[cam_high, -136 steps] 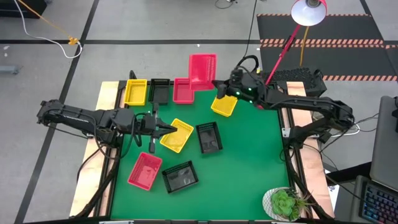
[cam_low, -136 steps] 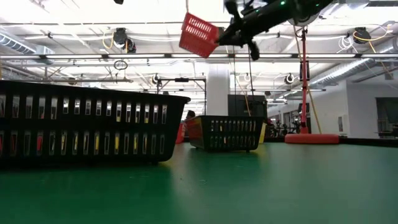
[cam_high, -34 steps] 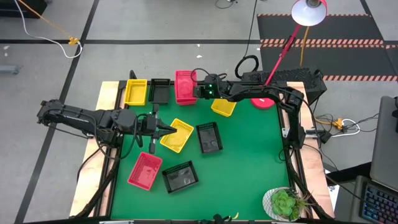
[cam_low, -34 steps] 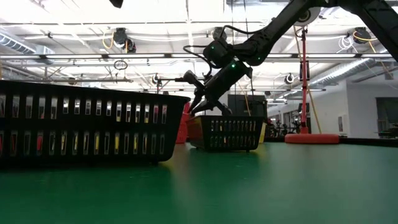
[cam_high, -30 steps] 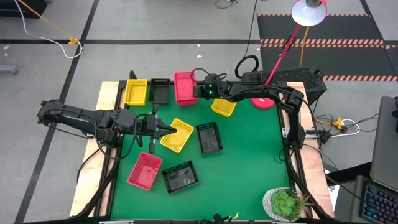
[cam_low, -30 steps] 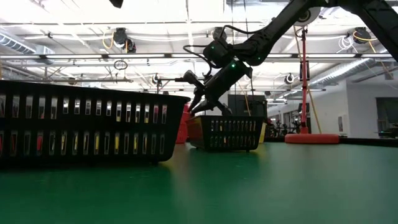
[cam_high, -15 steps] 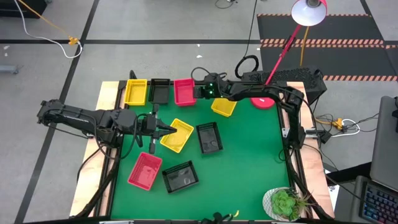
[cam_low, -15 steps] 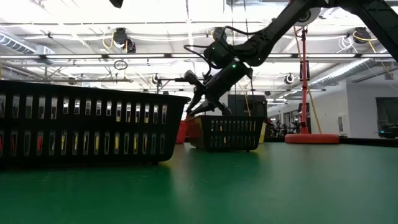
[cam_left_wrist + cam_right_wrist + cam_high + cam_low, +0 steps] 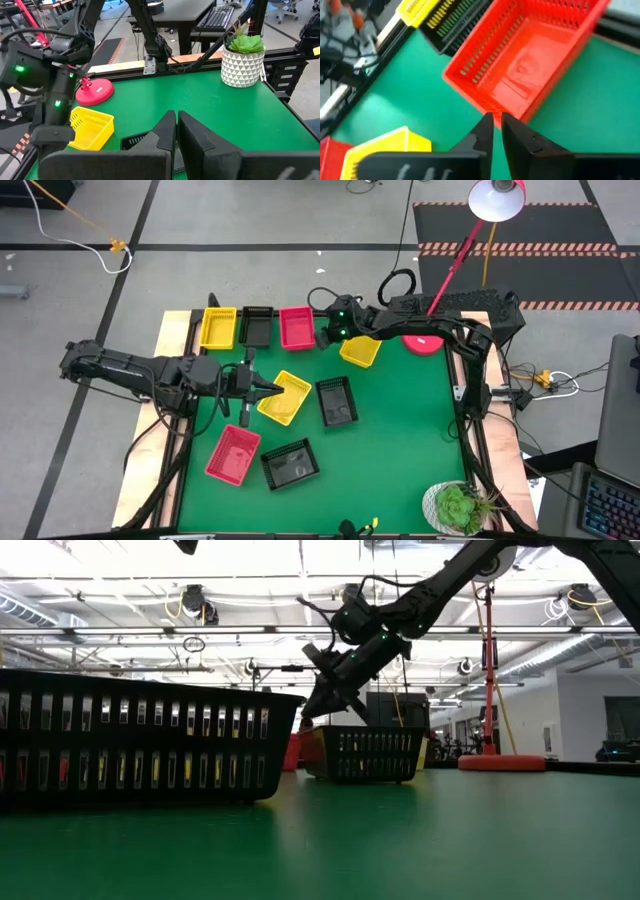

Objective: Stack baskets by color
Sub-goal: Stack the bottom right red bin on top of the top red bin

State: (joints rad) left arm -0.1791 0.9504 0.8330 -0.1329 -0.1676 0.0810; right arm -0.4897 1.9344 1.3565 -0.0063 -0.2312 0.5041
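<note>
Three baskets stand in a row at the table's far edge: yellow, black and pink-red, each resting on its base. My right gripper hangs shut just off the pink-red basket's near right corner and above it, touching nothing. Loose on the green mat lie a yellow basket, another yellow one, two black ones and a pink-red one. My left gripper waits shut over the middle yellow basket's left edge, above the mat.
A round red lamp base stands at the far right of the mat, its stem slanting up to the lamp head. A potted plant sits at the near right corner. The mat between them is bare green.
The pink-red basket, tilted in my right gripper a second ago, has dropped level into the far-edge row. My right gripper has let go of it, rolled about its own axis, and shut its fingers. My left arm has kept still.
</note>
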